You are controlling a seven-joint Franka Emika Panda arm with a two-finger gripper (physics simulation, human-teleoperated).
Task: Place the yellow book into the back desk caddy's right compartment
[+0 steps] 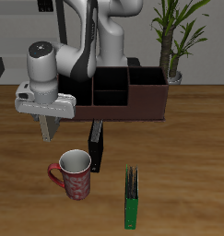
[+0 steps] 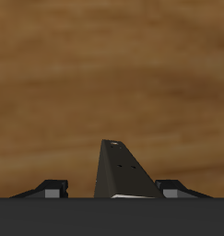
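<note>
My gripper hangs above the table, in front of the end of the back desk caddy that the arm partly hides. It is open around the yellow book, a thin grey-tan slab standing on the table between the fingers. In the wrist view the book stands edge-on as a dark wedge between the two fingers, over bare wood. The caddy is a long dark brown box near the table's back. Its wide end section, the right compartment, is at the end away from the gripper and looks empty.
A black book stands on edge in front of the caddy's middle. A red mug sits nearer the front edge, below the gripper's side. A green book stands near the front edge. A potted plant is behind the caddy.
</note>
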